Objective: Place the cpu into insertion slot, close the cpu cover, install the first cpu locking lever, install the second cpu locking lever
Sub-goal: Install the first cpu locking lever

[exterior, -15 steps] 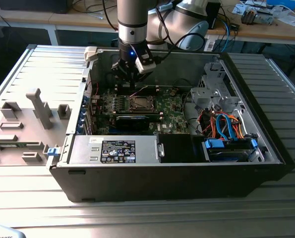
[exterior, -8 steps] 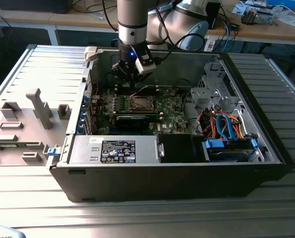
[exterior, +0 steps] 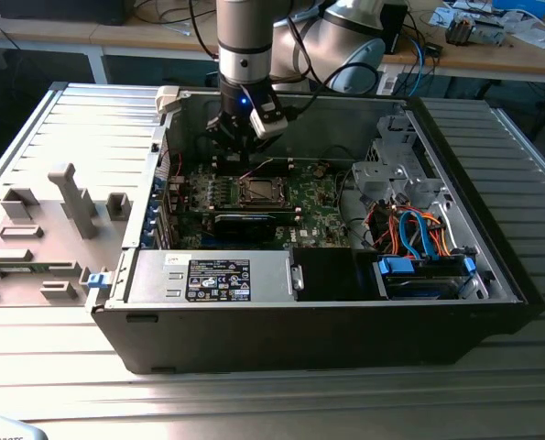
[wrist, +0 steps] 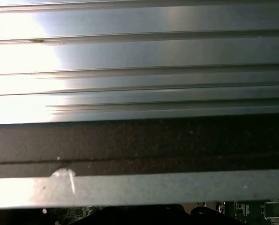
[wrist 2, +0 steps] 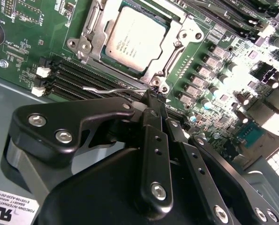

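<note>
We see the claw [wrist 2: 151, 101] with its black fingers [wrist 2: 153, 122] pressed together, their tips pinching a thin wire locking lever [wrist 2: 111, 89] at a corner of the socket. In the exterior view the claw [exterior: 238, 151] hangs inside the open computer case [exterior: 492, 275], over the far edge of the green motherboard [exterior: 313, 197].

Going from the exterior view's left: a grey fixture plate [exterior: 34, 238] with upright blocks lies on the ribbed table [exterior: 272, 403] beside the case; then the motherboard with the insertion slot [exterior: 256, 191] near its middle, just in front of the claw; then orange and blue cables [exterior: 409, 234] near the case's right wall.

In the second wrist view the cpu [wrist 2: 137, 37] lies flat in the insertion slot, just beyond the fingertips and not touching them. The cpu cover [wrist 2: 94, 33] frames it, its silver top showing through the window. Dark memory slots [wrist 2: 78, 77] run between the socket and the motherboard's edge
</note>
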Tool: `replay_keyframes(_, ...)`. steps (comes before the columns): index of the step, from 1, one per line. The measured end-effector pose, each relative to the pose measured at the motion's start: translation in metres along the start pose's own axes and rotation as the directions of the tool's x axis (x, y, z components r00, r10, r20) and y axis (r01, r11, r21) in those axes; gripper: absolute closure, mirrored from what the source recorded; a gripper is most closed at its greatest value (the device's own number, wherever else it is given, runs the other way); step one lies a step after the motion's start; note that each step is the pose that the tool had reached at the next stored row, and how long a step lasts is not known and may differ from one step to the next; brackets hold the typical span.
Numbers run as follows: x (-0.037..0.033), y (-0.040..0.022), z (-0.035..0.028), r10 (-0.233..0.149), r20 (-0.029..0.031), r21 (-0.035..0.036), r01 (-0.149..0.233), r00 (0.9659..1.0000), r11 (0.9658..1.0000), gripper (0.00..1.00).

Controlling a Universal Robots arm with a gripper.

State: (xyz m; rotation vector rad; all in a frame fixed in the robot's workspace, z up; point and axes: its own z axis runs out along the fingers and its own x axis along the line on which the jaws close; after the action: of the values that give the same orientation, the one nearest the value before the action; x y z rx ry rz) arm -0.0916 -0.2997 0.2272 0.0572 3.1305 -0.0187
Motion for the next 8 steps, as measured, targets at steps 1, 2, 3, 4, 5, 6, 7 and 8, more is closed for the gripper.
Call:
replay_keyframes(1,0.0,0.0,0.0005,0.0,0.0,0.0,0.0,1.0,1.0,0.89)
replay_keyframes(2,0.0,0.0,0.0009,0.0,0.0,0.0,0.0,1.0,1.0,0.89)
replay_keyframes(3,0.0,0.0,0.0013,-0.001,0.0001,0.0,0.001,1.0,1.0,0.89)
replay_keyframes(4,0.0001,0.0004,0.002,-0.003,-0.0001,0.0001,0.003,1.0,1.0,0.89)
replay_keyframes(5,0.0001,0.0013,0.0026,-0.007,0.0,0.0,0.007,1.0,1.0,0.89)
replay_keyframes(6,0.0001,0.0022,0.0029,-0.011,0.0001,-0.0001,0.011,0.9999,0.9999,0.89)
replay_keyframes(7,0.0002,0.0034,0.0033,-0.021,0.0001,-0.0001,0.021,0.9998,0.9998,0.89)
replay_keyframes(8,0.0002,0.0043,0.0036,-0.028,0.0003,-0.0001,0.028,0.9996,0.9996,0.89)
